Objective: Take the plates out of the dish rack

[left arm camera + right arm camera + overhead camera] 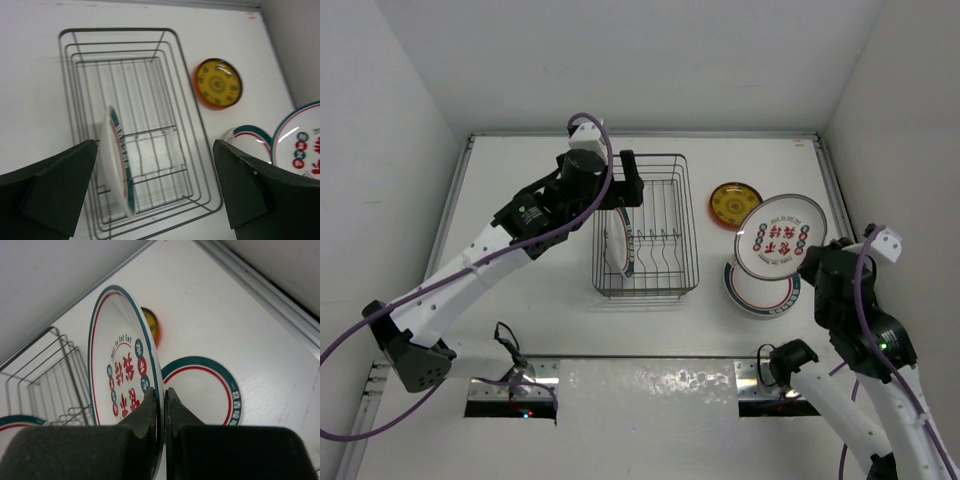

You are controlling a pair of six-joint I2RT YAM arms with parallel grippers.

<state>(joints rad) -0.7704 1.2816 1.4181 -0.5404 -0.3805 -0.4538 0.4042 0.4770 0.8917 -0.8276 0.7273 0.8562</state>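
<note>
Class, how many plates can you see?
4: a standing plate in the rack, an amber plate on the table, a lettered plate in the right gripper, a green-rimmed plate flat beneath; more may be hidden.

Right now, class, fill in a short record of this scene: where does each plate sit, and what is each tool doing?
dish rack: holds one upright plate at its left side
right tool: shut on the red-character plate, tilted, off the table
green-rimmed plate: flat on the table, right of the rack
amber plate: flat on the table, farther back
left tool: open above the rack, empty
</note>
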